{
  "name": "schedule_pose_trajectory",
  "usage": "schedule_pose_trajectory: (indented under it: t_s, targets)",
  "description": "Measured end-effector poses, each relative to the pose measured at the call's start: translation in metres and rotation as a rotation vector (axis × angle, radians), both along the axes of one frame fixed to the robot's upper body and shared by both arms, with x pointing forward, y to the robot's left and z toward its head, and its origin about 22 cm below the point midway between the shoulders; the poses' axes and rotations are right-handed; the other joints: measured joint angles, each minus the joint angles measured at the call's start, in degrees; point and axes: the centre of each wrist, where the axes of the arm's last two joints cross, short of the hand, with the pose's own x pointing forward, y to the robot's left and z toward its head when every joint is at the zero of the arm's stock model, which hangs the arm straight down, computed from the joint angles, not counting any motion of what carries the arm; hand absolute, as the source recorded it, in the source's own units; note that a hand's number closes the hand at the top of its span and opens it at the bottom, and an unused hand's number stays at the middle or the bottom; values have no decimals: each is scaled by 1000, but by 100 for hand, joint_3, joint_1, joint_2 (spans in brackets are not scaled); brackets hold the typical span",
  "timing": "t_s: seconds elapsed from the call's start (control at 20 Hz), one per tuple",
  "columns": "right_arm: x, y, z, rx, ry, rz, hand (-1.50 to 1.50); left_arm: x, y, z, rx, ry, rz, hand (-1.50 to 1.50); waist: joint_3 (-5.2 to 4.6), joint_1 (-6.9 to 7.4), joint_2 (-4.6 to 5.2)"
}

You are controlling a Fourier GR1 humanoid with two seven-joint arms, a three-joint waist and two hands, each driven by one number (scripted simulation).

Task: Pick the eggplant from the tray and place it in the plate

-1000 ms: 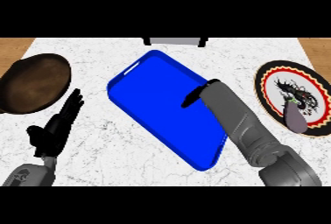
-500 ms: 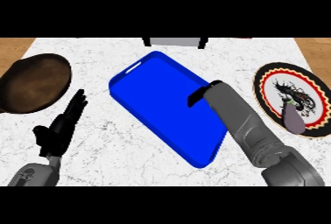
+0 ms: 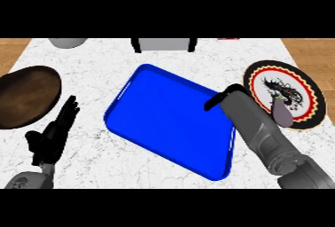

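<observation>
The eggplant (image 3: pixel 282 109), dull purple with a green stem, lies on the lower left part of the patterned plate (image 3: pixel 307 84) at the right of the counter. The blue tray (image 3: pixel 163 119) sits in the middle with nothing on it. My right hand (image 3: pixel 226 94) holds the tray by its right edge, just left of the plate; the grey forearm hides most of it. It stands apart from the eggplant. My left hand (image 3: pixel 53 135) rests open at the lower left, fingers up.
A dark brown round plate (image 3: pixel 26 95) lies at the left edge. At the back of the counter stand a grey box-like object (image 3: pixel 163 43) and a grey cup (image 3: pixel 67 42). Wooden floor shows beyond the counter's corners.
My right hand has drifted a little to the right holding the tray's edge. The eggplant stays on the plate. The left hand has hardly moved.
</observation>
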Motion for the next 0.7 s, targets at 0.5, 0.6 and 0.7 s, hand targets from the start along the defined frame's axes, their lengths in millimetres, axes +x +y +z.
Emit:
schedule_pose_trajectory:
  t_s: [0.5, 0.6, 0.7]
  targets:
    - [-39, -182, -10, -399, -343, 228, 150, -26, 28, -12, 9, 36, 131, 0, 63, -781, -49]
    - [-49, -208, -6, -434, -402, 269, 150, -30, 31, -13, 9, 35, 142, 0, 61, -829, -41]
    - [-57, -232, 4, -470, -465, 300, 150, -33, 32, -12, 7, 34, 141, 0, 60, -842, -33]
